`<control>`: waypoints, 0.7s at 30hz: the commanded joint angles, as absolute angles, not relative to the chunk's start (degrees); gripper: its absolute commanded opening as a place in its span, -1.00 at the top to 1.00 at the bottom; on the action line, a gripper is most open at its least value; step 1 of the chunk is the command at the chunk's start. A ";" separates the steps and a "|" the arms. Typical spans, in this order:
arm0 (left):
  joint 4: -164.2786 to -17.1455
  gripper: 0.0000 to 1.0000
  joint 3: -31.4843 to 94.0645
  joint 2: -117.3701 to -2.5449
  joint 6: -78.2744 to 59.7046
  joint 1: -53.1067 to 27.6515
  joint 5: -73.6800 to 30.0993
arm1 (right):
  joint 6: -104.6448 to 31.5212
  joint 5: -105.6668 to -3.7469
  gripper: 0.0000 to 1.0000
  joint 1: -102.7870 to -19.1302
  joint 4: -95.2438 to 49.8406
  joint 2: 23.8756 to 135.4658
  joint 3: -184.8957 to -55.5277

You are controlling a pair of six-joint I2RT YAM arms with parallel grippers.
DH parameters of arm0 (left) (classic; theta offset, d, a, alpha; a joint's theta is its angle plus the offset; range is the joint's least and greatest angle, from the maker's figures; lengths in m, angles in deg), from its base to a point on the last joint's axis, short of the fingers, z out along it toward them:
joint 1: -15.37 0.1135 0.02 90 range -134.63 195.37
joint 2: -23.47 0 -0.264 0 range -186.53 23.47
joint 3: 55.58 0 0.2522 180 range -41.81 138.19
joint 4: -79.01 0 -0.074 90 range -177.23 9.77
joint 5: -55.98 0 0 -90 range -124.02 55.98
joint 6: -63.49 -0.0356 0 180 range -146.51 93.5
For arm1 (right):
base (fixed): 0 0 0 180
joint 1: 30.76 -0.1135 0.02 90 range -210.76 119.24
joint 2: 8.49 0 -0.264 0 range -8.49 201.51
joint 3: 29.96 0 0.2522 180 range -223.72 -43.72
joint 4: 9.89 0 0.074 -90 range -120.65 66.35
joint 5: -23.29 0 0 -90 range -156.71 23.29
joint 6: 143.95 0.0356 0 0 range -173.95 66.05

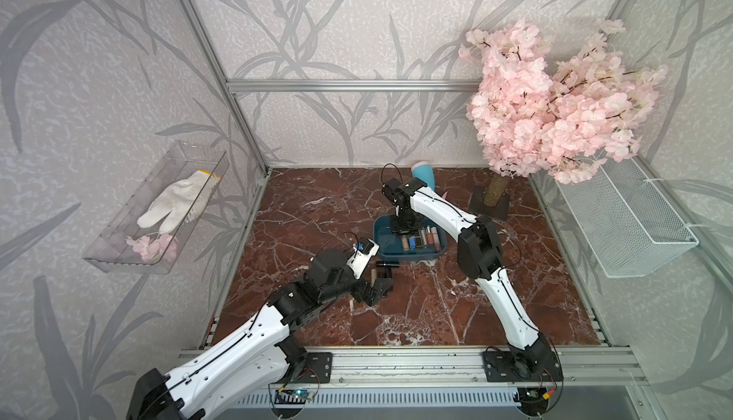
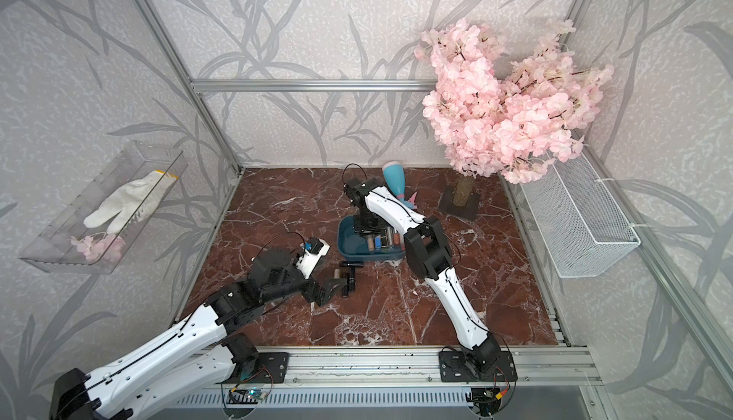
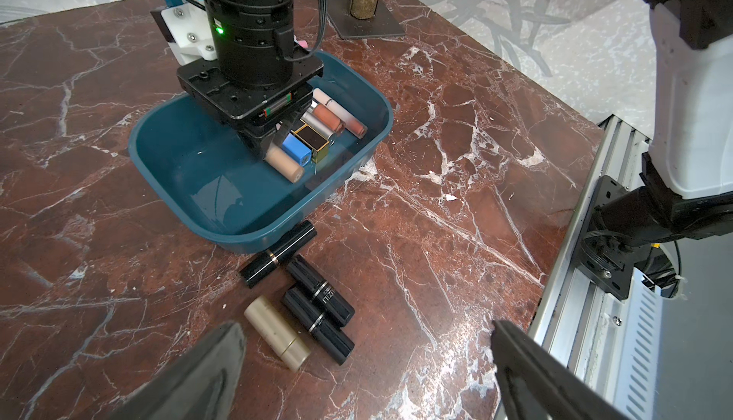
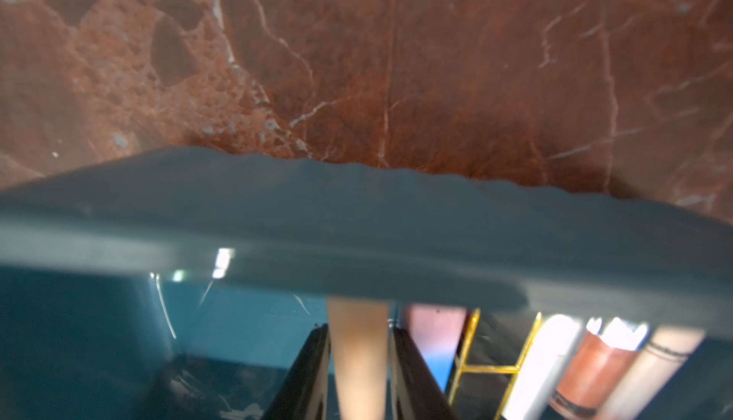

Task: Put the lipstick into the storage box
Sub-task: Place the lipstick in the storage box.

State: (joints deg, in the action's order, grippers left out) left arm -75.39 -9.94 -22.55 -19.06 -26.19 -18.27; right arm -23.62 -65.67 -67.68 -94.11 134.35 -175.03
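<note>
Right hand (image 2: 367, 234) reaches into the storage box (image 2: 369, 258) (lipsticks (image 2: 386, 239) lie inside).

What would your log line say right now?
right claw: around beige lipstick in storage box | left claw: open near four table lipsticks

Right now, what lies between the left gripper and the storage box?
Between left gripper and storage box, the left wrist view shows four lipsticks on the table: a gold lipstick and three black lipsticks.
</note>
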 commanded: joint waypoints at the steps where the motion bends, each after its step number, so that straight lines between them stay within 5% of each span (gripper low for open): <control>1: -75.10 -0.99 -9.28 -21.48 -19.48 -26.03 -18.00 | -23.45 -67.67 0.33 -67.34 -96.07 135.84 -173.98; 21: -75.89 -0.99 -8.68 -21.58 -18.89 -25.94 -19.82 | -23.67 -67.07 0.29 -67.41 -95.99 131.03 -172.88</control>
State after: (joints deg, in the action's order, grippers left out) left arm -75.26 -9.94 -21.98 -18.98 -26.17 -18.73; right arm -23.60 -66.10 -67.66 -94.24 134.20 -173.63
